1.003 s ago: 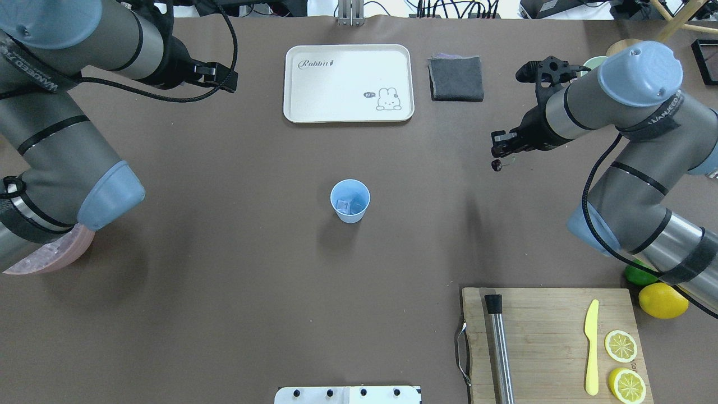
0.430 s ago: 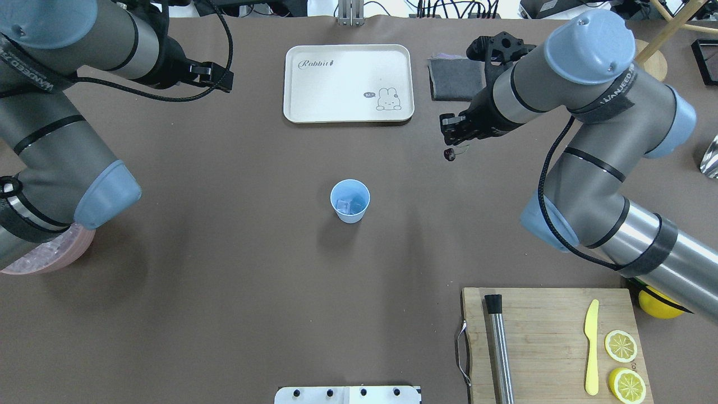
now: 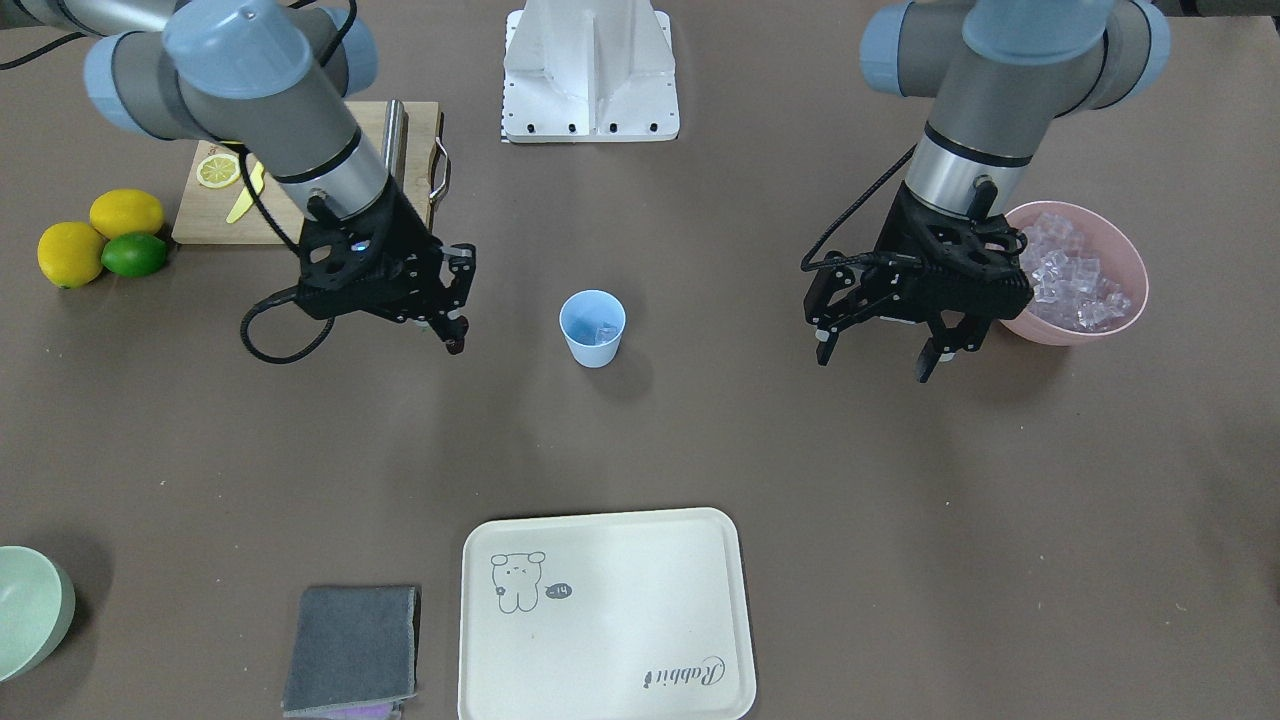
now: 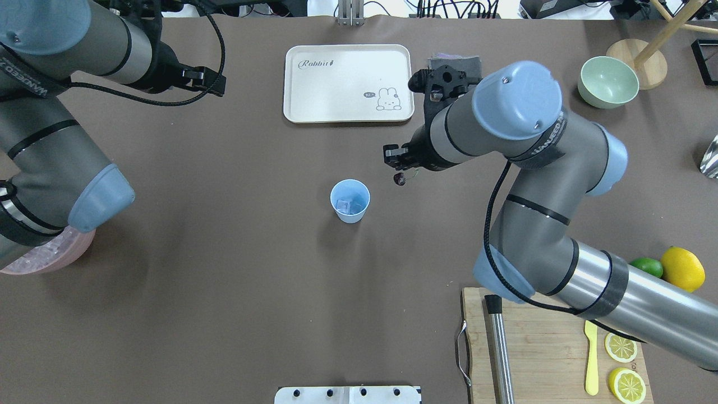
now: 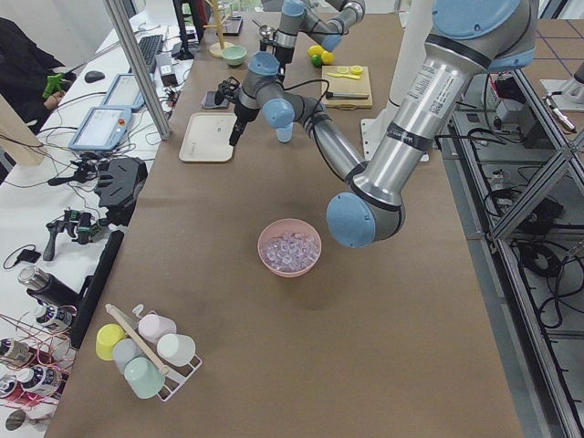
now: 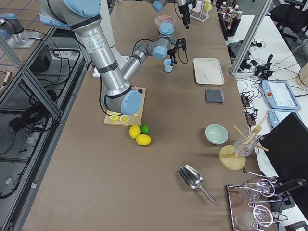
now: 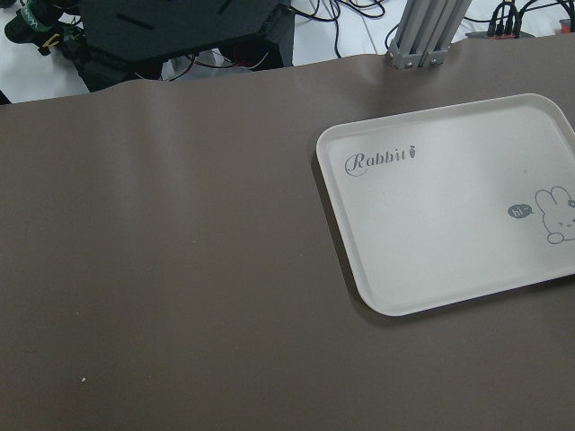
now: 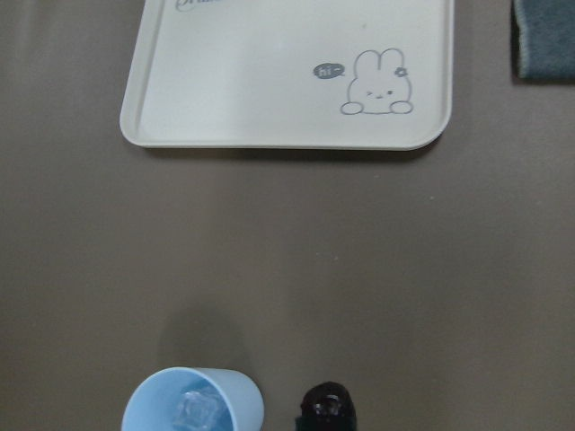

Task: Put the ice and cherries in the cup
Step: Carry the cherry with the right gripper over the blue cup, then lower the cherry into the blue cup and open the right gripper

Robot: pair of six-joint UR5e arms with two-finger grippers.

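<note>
1. Right now my right gripper (image 4: 398, 167) is clamped on the cherries (image 4: 400, 179), which hang above the worktop (image 4: 224, 269) just beside the cup (image 4: 350, 201), not over its mouth.
2. The cup stands upright mid-worktop with ice (image 4: 349, 206) inside; more ice fills the pink bowl (image 3: 1080, 335).
3. My left gripper (image 3: 873, 360) hangs with jaws spread wide, well away from that bowl.
4. The cream tray (image 4: 348, 83) and a grey cloth (image 3: 350, 645) lie beyond the cup; my right arm covers part of the cloth from overhead.
5. The pale green bowl (image 4: 583, 84), cutting board (image 4: 544, 325), lemons (image 4: 682, 269) and lime (image 4: 645, 266) sit well apart from the cup.
</note>
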